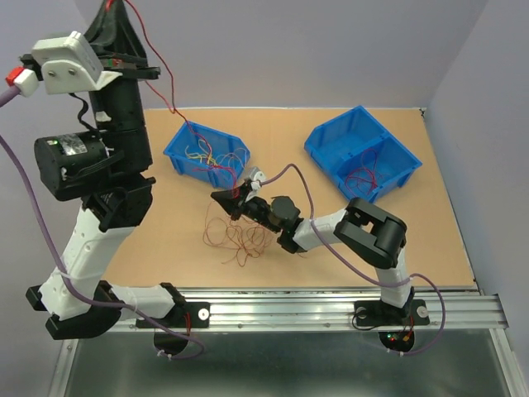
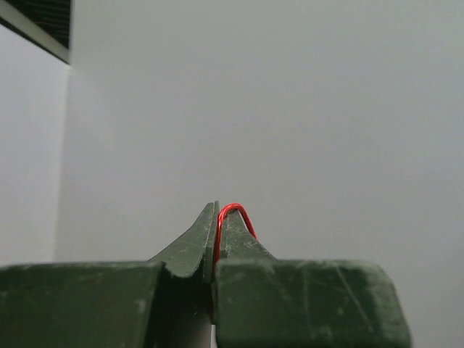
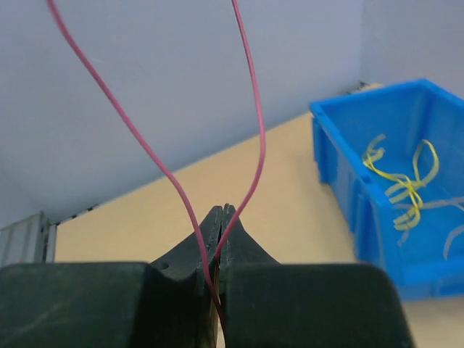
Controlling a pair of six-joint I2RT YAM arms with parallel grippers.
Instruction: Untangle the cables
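Observation:
My left gripper (image 1: 114,7) is raised high at the far left, shut on a thin red cable (image 1: 169,83) that runs down over the left blue bin (image 1: 176,154) to my right gripper. In the left wrist view the cable (image 2: 241,212) loops over the closed fingertips of that gripper (image 2: 216,206). My right gripper (image 1: 223,198) is low over the table, shut on a dark red cable whose two strands (image 3: 257,138) rise out of the gripper (image 3: 221,212). A tangle of thin orange and red cables (image 1: 235,236) lies on the table just below it.
The left bin holds yellow cables (image 1: 207,155); it shows in the right wrist view (image 3: 341,159) with yellow cables (image 3: 406,181). A second, divided blue bin (image 1: 331,136) at the back right holds red cables (image 1: 364,175). A purple arm cable (image 1: 285,171) arcs over the right wrist.

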